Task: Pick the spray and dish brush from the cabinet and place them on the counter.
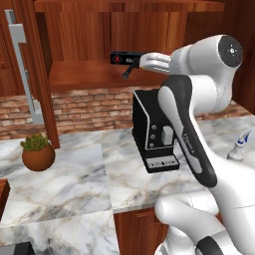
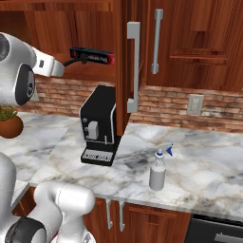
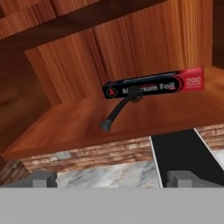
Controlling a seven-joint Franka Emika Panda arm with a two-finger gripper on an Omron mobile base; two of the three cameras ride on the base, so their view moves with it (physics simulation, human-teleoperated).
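Observation:
The dish brush lies on the shelf of the open cabinet, its dark head against a long black-and-red foil box. In the left base view the dish brush slants down just left of my white hand. My gripper is open and holds nothing; it hangs in front of the shelf edge, a short way from the brush handle. The spray stands upright on the counter, right of the coffee machine; the spray also shows at the left base view's right edge.
A black coffee machine stands on the counter right below the shelf and under my arm. The open cabinet door with its grey bar handle hangs right of the machine. A potted plant sits at the left.

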